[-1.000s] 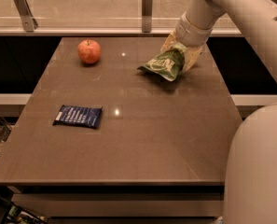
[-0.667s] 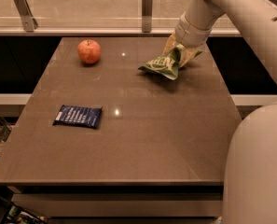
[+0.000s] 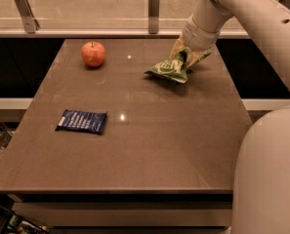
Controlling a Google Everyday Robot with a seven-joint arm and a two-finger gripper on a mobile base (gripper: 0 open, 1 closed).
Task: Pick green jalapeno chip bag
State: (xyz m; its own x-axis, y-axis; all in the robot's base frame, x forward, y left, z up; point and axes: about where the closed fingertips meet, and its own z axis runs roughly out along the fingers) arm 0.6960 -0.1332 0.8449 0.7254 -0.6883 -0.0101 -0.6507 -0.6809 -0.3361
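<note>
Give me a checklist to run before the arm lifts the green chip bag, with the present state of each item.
1. Gripper at the green jalapeno chip bag: ok. It meets the bag's right end, at the far right of the table.
2. Firm hold on the bag: cannot tell. The crumpled foil hides the contact.
3. Bag off the table: not ok. Its left end looks to touch the surface.
4. Red apple apart from the bag: ok. It stands well to the left.
5. Blue packet out of the way: ok. It lies flat at the near left.
</note>
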